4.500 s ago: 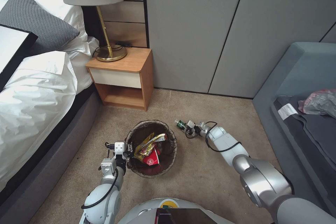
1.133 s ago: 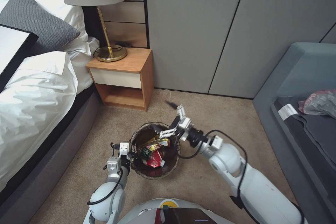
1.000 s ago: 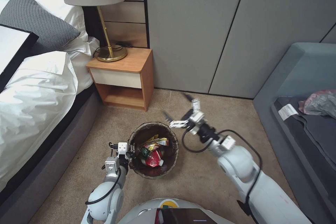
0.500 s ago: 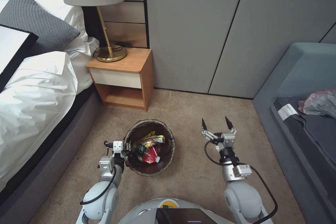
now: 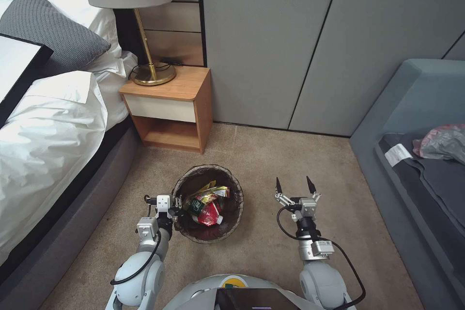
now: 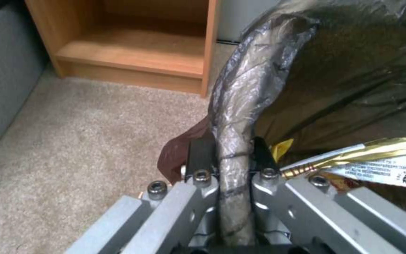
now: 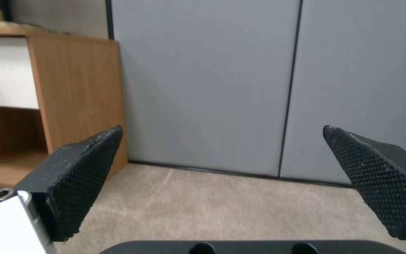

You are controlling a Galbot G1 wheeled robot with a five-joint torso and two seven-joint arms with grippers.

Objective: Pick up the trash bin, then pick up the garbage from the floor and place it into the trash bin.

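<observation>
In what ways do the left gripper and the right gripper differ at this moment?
The left gripper is shut on the trash bin rim; the right gripper is open and holds nothing. The left touches the bin; the right hangs apart from it, above bare carpet. Both point toward the wall.

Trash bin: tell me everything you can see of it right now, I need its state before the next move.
The trash bin is a small round container lined with a dark brown, crinkled plastic bag folded over its rim. It stands mouth up over the beige carpet, in front of the wooden nightstand. Inside lie a red-and-white paper cup, a yellow wrapper and a green-labelled bottle. The left gripper is shut on the rim at its left side, one finger inside, one outside. The open right gripper stands apart, to its right.
</observation>
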